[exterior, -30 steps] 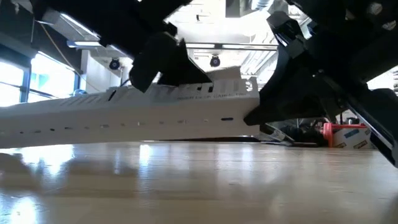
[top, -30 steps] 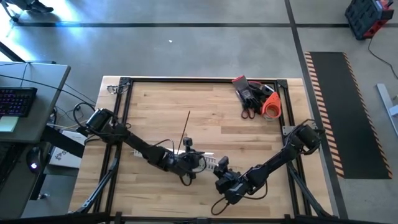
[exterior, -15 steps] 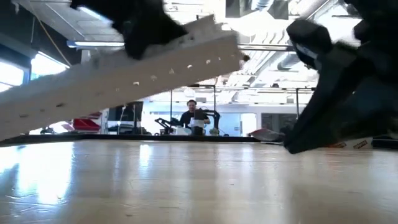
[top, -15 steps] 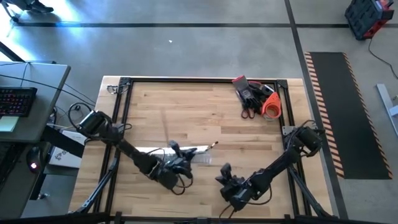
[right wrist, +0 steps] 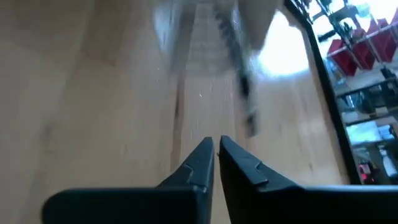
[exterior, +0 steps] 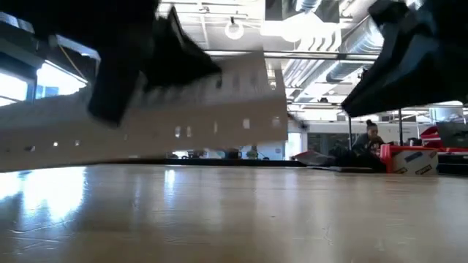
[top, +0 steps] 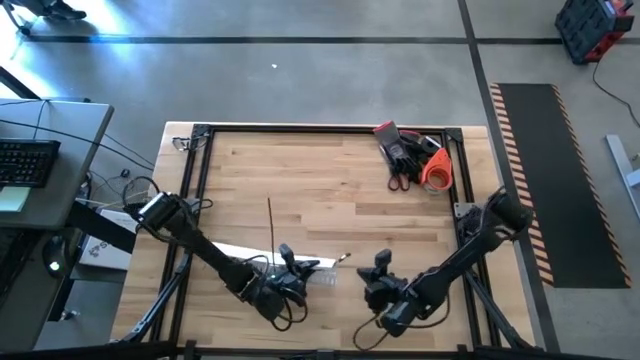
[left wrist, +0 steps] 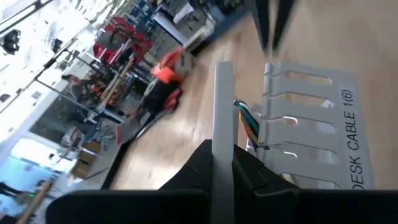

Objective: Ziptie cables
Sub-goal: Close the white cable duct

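From above, the left pincer (top: 285,268) sits low over the near part of the wooden worktop (top: 330,190), closed on a long white channel strip (top: 240,252) that lies across the boards. The right pincer (top: 381,270) hangs just beside it toward the right, fingers nearly together and empty. A thin dark rod (top: 271,225) runs from the strip toward the middle of the worktop. A red, black and orange heap of tools (top: 410,155) lies at the far right corner.

At worktop height, the white channel strip (exterior: 146,109) is held clear of the wood, its slots showing in a row; dark arm parts cross above it. A person (exterior: 369,135) sits far off in the room.

The left wrist camera shows its two fingers (left wrist: 249,171) clamped on the strip's thin wall (left wrist: 222,112). The cables (left wrist: 249,124), green, yellow and white wires, lie inside the channel. The slotted side wall reads "DESK CABLE 1(6)" (left wrist: 351,140).

The right wrist camera shows its fingertips (right wrist: 202,155) almost touching, nothing between them, above bare wood.
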Tool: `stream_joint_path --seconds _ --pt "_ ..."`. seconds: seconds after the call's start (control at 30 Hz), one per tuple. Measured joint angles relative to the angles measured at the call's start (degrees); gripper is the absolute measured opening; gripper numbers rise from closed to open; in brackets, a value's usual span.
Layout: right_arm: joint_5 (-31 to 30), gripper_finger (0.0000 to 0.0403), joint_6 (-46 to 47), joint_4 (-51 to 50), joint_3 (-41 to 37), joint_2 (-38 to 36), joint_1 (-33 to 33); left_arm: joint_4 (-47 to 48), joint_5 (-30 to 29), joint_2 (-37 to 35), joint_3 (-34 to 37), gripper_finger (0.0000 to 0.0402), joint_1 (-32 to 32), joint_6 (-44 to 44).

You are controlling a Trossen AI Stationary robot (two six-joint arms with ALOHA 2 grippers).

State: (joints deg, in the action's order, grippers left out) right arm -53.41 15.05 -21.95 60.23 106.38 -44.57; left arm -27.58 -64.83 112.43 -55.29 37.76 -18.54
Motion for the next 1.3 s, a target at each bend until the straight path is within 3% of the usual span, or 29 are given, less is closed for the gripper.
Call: stream_joint_path --seconds 0.13,0.33,0.5,0.67,0.93,1.07,1.3 --pt "-0.3 0.0052 -5.2 3.9 0.1 -4.2 -0.8 -5.4 0.1 4.2 -1.0 0.0 0.0 -5.1" --pt "2.9 0.0137 -19.7 11.1 0.1 -2.6 1.9 -6.2 2.4 8.4 -4.8 0.0002 0.0 -9.5" --pt "6.7 0.0161 -24.2 14.5 0.0 0.2 4.9 -6.1 3.7 10.0 -7.3 0.0003 0.1 -11.8" --pt "7.0 0.0129 -24.2 16.2 0.1 1.4 6.0 -6.2 6.4 10.0 -7.6 0.0005 -0.1 -11.8" --pt "8.9 0.0013 -25.0 16.1 0.1 1.9 6.2 -8.2 13.3 9.4 -7.6 0.0062 -1.7 -10.7" --pt "6.4 0.0006 -26.5 15.1 0.1 3.5 6.3 -10.3 14.3 8.1 -7.8 0.0113 -1.7 -11.8" --pt "-1.3 0.0001 -32.0 13.7 0.2 6.6 5.5 -7.9 13.7 -0.7 -7.9 0.019 0.5 -10.5"
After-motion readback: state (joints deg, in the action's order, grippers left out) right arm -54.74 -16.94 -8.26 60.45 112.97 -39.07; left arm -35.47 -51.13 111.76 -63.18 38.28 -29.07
